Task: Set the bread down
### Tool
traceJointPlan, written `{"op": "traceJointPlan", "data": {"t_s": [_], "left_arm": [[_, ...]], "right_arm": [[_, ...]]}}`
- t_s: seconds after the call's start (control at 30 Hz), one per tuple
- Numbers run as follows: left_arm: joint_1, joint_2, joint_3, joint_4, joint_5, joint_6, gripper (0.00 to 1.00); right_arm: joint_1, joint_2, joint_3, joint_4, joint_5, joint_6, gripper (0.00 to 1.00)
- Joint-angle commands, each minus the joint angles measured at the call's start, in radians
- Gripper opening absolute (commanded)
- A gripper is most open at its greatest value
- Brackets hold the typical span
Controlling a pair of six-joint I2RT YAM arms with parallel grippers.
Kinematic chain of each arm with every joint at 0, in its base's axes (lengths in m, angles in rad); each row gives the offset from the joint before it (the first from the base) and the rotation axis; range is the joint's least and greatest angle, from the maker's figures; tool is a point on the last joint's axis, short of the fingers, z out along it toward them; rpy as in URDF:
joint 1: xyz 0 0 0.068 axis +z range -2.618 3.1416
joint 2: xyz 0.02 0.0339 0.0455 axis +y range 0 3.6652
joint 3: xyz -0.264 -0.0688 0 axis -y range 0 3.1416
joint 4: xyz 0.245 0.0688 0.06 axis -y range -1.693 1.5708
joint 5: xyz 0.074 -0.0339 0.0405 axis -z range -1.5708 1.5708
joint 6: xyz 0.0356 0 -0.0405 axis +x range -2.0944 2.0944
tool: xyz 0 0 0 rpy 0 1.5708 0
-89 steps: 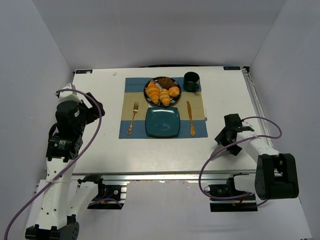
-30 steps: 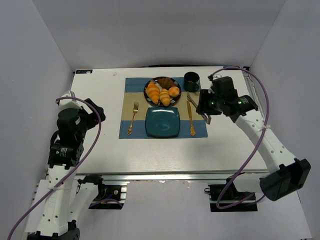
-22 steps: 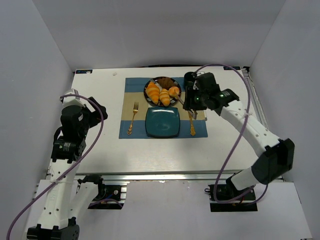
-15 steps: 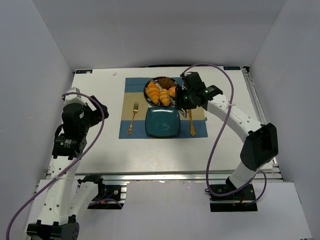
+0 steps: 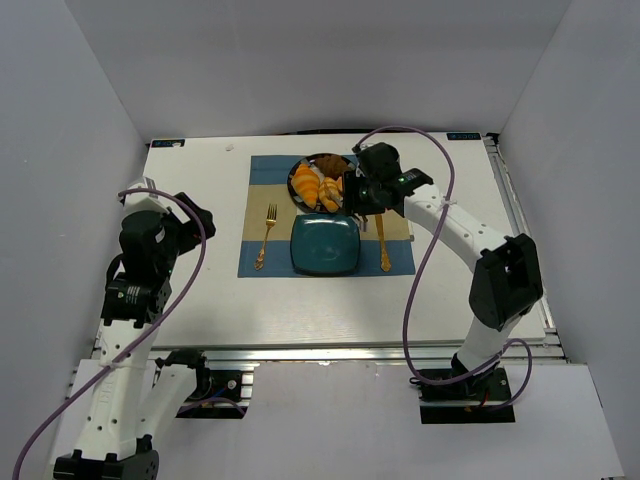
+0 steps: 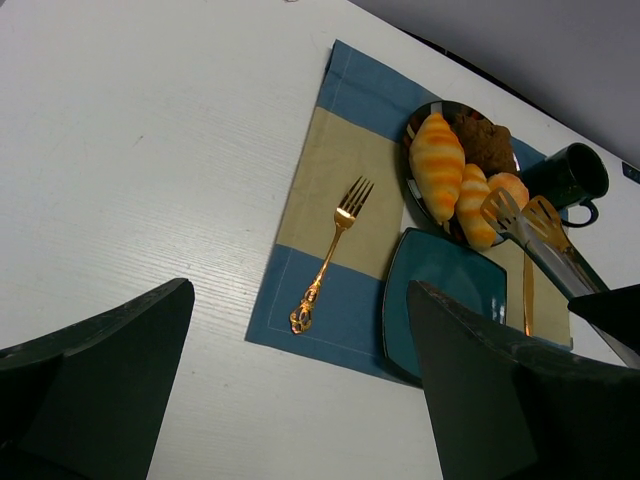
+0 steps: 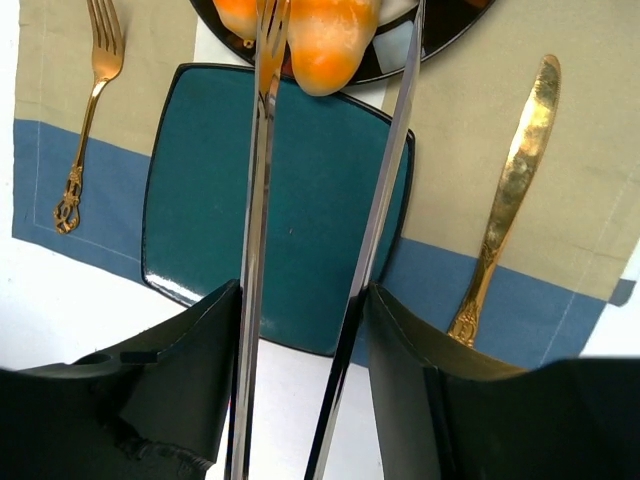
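The bread (image 5: 329,194) is a golden-yellow ridged roll on a round black plate (image 5: 318,160), between a larger orange roll (image 5: 306,185) and a small bun. My right gripper (image 5: 358,193) is about half open, holding metal tongs (image 6: 540,235). In the right wrist view the two tong arms (image 7: 258,200) stand apart on either side of the bread's near end (image 7: 333,35); I cannot tell whether they touch it. My right gripper (image 7: 305,300) hangs over the square teal plate (image 7: 200,200). My left gripper (image 6: 300,330) is open and empty at the table's left (image 5: 190,215).
A blue and tan placemat (image 5: 262,262) holds a gold fork (image 5: 266,235), a gold knife (image 5: 382,240) and the teal plate (image 5: 325,245). A dark mug (image 6: 565,175) stands behind the right gripper. Grey walls close in the table.
My right arm has swung from the near right of the table to the black plate, with the tongs now reaching over the bread. My left arm has barely shifted.
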Motion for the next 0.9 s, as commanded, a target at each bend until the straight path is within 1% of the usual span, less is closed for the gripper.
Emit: {"op": "traceJointPlan", "data": {"t_s": [0.0, 0.33, 0.57, 0.8, 0.87], "left_arm": [[-0.003, -0.002, 0.011, -0.003, -0.010, -0.002, 0.98], [-0.003, -0.005, -0.012, 0.006, -0.005, -0.008, 0.98], [-0.003, -0.004, -0.011, 0.006, -0.010, -0.005, 0.98], [-0.003, 0.001, -0.012, 0.009, -0.008, -0.004, 0.98], [-0.003, 0.001, -0.012, 0.008, -0.010, -0.004, 0.98]], "right_arm": [[0.005, 0.004, 0.010, 0.070, -0.017, -0.017, 0.56], [0.007, 0.004, -0.037, 0.110, -0.054, -0.005, 0.57], [0.008, 0.029, -0.060, 0.113, -0.047, -0.003, 0.58], [0.008, 0.038, -0.070, 0.115, -0.060, 0.001, 0.51], [0.008, 0.041, -0.068, 0.115, -0.060, 0.004, 0.47]]}}
